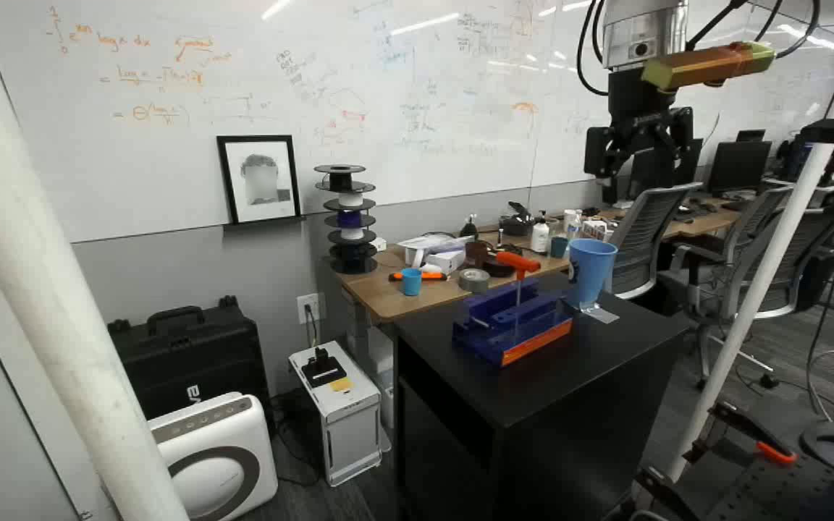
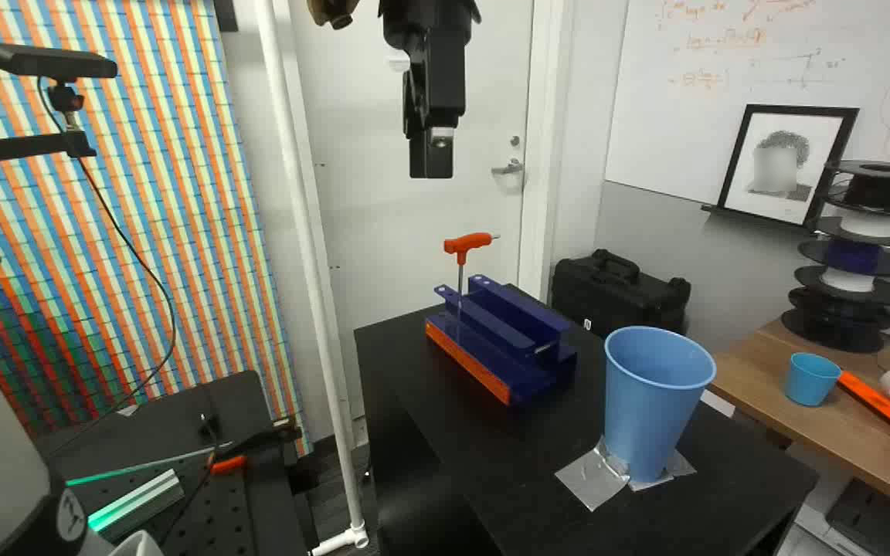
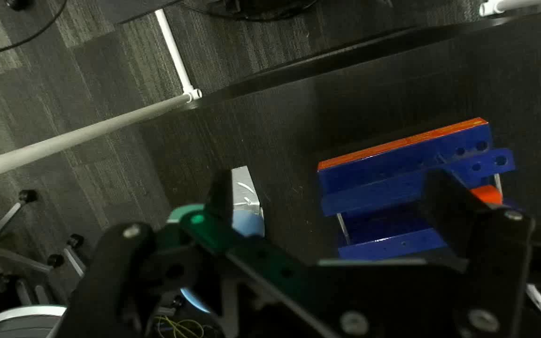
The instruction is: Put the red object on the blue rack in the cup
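Nearest in an exterior view, the light-blue tumbler stands upright on the black bench, close to an edge, its mouth facing up and silver tape stuck around its foot. Past it, a bare stretch of bench top keeps it well apart from the navy-blue ribbed plastic rack. The rack's long orange side faces a bench edge, with a strip of bare black surface between. At the rack's end away from the tumbler, the orange-red T-handle hex key stands upright, metal shaft down in the rack, handle above the ribs with open air around it. The gripper hangs higher, open air beneath it; in the wrist view its fingers are spread wide, bench top and part of the rack showing between them. Farther off, a wooden desk carries a small bright-blue cup, a white pipe rises beside the bench, a black hard case sits past the bench's far end, and a white door stands behind.
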### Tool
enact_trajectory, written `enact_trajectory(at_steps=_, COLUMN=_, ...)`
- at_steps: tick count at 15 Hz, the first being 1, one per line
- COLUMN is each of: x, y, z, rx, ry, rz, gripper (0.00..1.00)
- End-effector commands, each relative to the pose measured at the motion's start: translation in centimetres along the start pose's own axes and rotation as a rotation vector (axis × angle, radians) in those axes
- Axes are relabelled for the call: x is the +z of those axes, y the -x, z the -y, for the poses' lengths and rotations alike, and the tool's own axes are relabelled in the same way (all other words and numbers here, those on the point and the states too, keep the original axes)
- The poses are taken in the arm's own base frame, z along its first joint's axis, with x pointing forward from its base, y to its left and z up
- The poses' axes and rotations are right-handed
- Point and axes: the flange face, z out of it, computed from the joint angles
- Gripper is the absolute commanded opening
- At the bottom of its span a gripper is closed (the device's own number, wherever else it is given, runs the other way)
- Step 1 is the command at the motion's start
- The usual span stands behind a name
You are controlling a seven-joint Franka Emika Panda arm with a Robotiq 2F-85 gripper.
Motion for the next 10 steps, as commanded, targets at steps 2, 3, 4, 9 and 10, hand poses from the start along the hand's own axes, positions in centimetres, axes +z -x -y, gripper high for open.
enact_trajectory(at_steps=2, x=-0.43, y=-0.1, z=-0.02, rx=0.001, ry=-0.003, rz=-0.008, gripper=1.0)
enact_trajectory(at_steps=3, x=-0.61, y=-0.11, z=-0.04, rx=0.001, ry=-0.005, rz=-0.011, gripper=1.0)
enact_trajectory(at_steps=4, x=-0.7, y=-0.13, z=-0.04, rx=0.002, ry=-0.005, rz=-0.013, gripper=1.0)
enact_trajectory(at_steps=9, x=-0.72, y=-0.13, z=-0.04, rx=0.002, ry=-0.005, rz=-0.014, gripper=1.0)
enact_trajectory(at_steps=10, x=-0.72, y=-0.13, z=-0.04, rx=0.002, ry=-0.005, rz=-0.014, gripper=1.0)
